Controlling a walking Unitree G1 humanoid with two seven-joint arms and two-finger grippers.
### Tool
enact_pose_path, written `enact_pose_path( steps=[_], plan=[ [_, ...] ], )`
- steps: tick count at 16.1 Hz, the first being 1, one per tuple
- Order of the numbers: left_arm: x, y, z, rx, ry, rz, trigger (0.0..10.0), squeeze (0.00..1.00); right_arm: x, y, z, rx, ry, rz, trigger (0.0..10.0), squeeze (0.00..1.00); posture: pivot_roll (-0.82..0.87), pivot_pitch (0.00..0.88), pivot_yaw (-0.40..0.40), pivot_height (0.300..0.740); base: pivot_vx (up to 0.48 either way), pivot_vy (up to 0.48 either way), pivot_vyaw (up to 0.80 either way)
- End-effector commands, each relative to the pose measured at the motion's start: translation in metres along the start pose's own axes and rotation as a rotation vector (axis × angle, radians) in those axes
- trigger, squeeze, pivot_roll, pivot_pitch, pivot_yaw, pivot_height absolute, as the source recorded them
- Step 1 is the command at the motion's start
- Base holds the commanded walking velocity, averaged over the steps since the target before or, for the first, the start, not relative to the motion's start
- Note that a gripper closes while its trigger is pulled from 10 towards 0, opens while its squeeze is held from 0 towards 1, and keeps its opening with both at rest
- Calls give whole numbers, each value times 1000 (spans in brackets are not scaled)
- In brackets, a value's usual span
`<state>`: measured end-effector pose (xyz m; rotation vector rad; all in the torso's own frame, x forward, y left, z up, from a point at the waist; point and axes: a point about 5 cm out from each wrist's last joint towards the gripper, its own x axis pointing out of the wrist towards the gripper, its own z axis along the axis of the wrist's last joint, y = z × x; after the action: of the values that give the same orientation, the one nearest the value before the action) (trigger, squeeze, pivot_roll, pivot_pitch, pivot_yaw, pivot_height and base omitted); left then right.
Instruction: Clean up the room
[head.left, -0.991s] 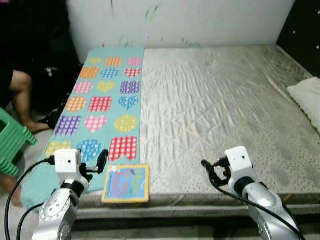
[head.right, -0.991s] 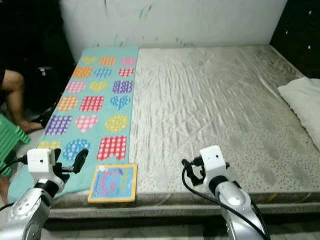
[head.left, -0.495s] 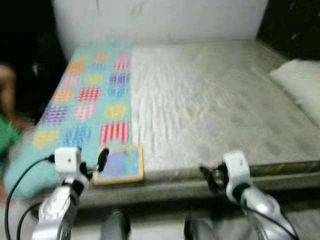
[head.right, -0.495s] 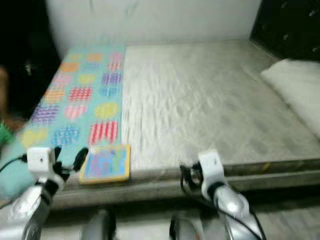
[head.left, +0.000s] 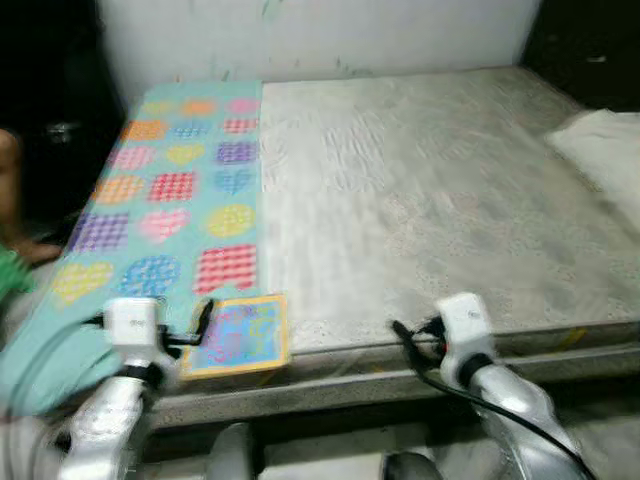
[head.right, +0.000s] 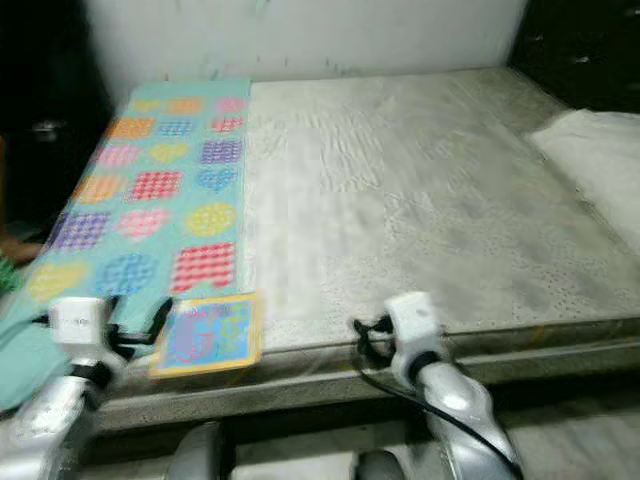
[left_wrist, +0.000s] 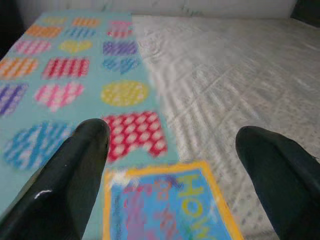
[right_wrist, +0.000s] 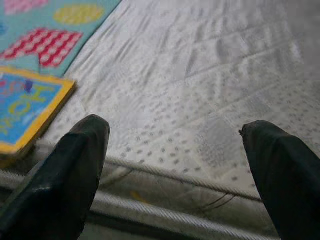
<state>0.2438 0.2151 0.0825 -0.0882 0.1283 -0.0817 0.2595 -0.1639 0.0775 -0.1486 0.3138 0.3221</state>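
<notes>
Book (head.left: 238, 336) with yellow border and blue cover lies flat at the near edge of the mattress (head.left: 430, 190), on the near end of the teal heart-patterned blanket (head.left: 170, 195). Left gripper (left_wrist: 170, 165) hovers just before the book's near edge, not touching; fingers (left_wrist: 75, 175) spread wide, nothing between them. In the head view the left gripper's black finger sits just beside the book's left edge. Left arm (head.left: 110, 420) reaches forward from low at the bed's left corner.

Right gripper (right_wrist: 175, 170) is held at the mattress front edge, well apart from the book; fingers (right_wrist: 75, 170) spread, empty. Right arm (head.left: 500, 395) reaches forward, black cable (head.left: 450, 385) looping beside it.

White pillow (head.left: 605, 150) lies at the mattress's right side, cut off by the frame. A person's leg (head.left: 12, 200) and part of a green stool (head.left: 10, 275) show at the left edge, blurred. Head views are motion-blurred; the book's cover lettering is unreadable.
</notes>
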Motion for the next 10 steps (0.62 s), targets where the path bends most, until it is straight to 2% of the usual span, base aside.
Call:
enact_pose_path(
  steps=[1,4,6,10],
  plan=[
    [3,-8,2,-6,-13,-33,10000,0,-4,-7,-3,-9,8,-14,10000,0,-153,51,35,615,480,0,0],
    [3,-8,1,-9,-9,-31,10000,0,-4,-5,-2,-22,-2,6,10000,0,-153,52,35,615,480,0,0],
    [4,-8,-2,-19,17,-13,10000,0,-4,-4,-2,-18,-2,7,10000,0,-153,52,37,615,240,0,0],
    [7,-10,-3,-30,27,3,10000,0,-4,-4,-2,-14,-6,16,10000,0,-155,54,39,577,0,0,0]
  ],
)
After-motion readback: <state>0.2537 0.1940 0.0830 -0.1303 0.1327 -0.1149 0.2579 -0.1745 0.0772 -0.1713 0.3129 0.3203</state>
